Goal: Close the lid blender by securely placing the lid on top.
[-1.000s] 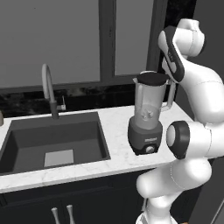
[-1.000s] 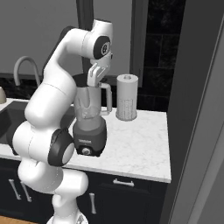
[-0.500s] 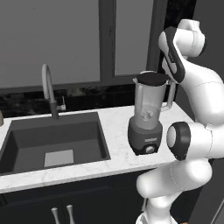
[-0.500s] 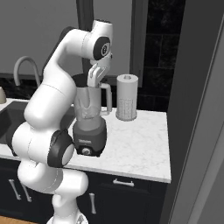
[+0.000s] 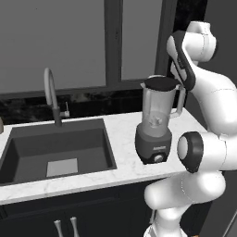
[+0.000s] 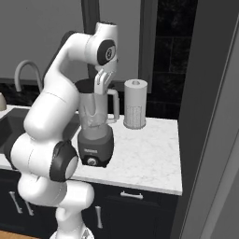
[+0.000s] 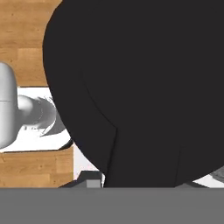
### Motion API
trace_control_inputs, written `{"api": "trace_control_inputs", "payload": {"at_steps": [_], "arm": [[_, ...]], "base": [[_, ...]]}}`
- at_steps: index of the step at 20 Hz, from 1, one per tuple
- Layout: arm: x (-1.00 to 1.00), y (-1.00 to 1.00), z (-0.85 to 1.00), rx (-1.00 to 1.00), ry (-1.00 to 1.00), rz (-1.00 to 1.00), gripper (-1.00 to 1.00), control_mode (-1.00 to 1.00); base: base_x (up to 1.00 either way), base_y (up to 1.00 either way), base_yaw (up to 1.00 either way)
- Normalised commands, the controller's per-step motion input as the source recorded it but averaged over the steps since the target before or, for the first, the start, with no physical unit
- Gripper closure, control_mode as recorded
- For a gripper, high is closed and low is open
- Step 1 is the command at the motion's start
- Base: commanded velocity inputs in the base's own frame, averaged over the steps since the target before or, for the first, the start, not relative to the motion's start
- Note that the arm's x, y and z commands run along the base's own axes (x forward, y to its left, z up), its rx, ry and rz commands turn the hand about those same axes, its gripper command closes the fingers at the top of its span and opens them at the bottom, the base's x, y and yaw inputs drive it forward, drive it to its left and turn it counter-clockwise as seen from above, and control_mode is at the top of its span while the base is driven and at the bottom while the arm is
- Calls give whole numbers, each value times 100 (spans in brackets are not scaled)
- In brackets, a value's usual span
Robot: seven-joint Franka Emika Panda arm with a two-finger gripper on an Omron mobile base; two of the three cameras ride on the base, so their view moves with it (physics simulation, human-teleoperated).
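Observation:
The blender (image 5: 154,121) stands on the white counter right of the sink, a clear tapered jar on a dark grey base with a silver knob; it also appears in the right base view (image 6: 95,125). The lid (image 5: 161,83), a flat black disc, lies level on the jar's rim (image 6: 85,85). My gripper (image 6: 101,88) points down over the handle side of the rim, its pale fingers (image 6: 99,80) closed against the lid's edge. In the hand view the lid (image 7: 140,78) sits very close and hides the jar beneath it.
A dark sink (image 5: 55,147) with a curved grey faucet (image 5: 50,92) lies left of the blender. A paper towel roll (image 6: 135,103) stands on the counter just behind and right of the jar. A tall dark panel (image 6: 210,116) bounds the counter on the right.

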Motion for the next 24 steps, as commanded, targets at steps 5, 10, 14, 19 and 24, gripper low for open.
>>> {"api": "trace_control_inputs", "payload": {"at_steps": [5,10,14,19,24], "arm": [[-32,12,-73,-12,-8,10,100,-100],[-25,14,-69,-8,-8,7,100,-100],[-2,4,-34,0,-14,1,100,-100],[0,7,-21,0,-11,0,100,-100],[15,12,-1,-1,2,0,100,-100]], "base": [[0,0,0],[0,0,0],[0,0,0],[0,0,0],[0,0,0]]}}
